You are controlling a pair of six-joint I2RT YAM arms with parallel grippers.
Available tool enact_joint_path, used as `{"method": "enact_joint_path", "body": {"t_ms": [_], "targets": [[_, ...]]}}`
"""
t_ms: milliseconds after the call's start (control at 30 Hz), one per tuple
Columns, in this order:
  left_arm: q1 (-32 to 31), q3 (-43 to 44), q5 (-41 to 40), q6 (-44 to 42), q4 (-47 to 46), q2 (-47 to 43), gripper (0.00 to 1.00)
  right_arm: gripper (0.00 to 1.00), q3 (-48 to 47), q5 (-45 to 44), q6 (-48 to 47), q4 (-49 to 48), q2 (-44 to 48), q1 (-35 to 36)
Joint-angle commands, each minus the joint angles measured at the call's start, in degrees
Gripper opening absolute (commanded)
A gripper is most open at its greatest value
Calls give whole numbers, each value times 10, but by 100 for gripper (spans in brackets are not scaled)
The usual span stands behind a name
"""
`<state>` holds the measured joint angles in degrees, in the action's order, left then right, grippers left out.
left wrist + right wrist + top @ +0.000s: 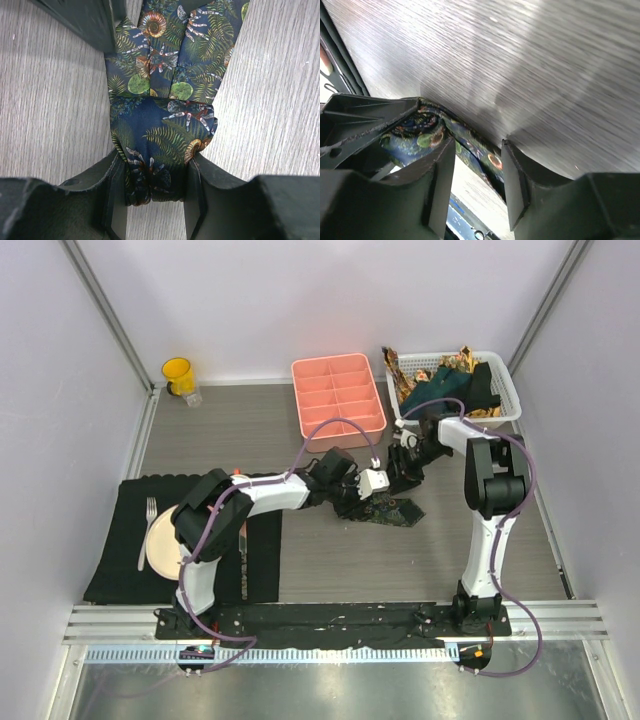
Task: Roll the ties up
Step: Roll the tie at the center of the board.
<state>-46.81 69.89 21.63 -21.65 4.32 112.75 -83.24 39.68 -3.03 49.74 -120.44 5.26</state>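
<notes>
Dark patterned tie (392, 510) is bunched on the bench just in front of the pink tray (338, 400). Left end effector (155, 167) is clamped on its folded end. Right end effector (477, 160) straddles the strip, grip unclear. Floppy, slippery fabric, so I'd pinch right at the fold.

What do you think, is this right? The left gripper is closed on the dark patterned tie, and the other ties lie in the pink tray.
One thing is wrong: the other ties lie in the white basket, not in the pink tray, as the top external view shows. The left gripper is indeed closed on the dark patterned tie.
</notes>
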Motion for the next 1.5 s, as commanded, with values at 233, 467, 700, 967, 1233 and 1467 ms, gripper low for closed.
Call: {"method": "enact_joint_path", "body": {"t_ms": [233, 467, 700, 967, 1233, 1467], "targets": [[7, -48, -42, -8, 63, 19, 8, 14, -27, 44, -30, 40, -9, 19], [8, -57, -45, 1, 53, 18, 8, 1, -14, 36, -27, 64, 57, 19], [15, -58, -19, 30, 33, -1, 7, 1, 110, -20, -15, 38, 65, 29], [23, -51, 22, 89, -21, -71, 7, 1, 93, -149, -8, -13, 0, 26], [33, -55, -46, 100, -59, -98, 6, 1, 100, -175, -33, -10, 0, 25], [13, -56, -94, -8, 28, -34, 7, 1, 77, -172, -38, -10, -8, 23]]}}
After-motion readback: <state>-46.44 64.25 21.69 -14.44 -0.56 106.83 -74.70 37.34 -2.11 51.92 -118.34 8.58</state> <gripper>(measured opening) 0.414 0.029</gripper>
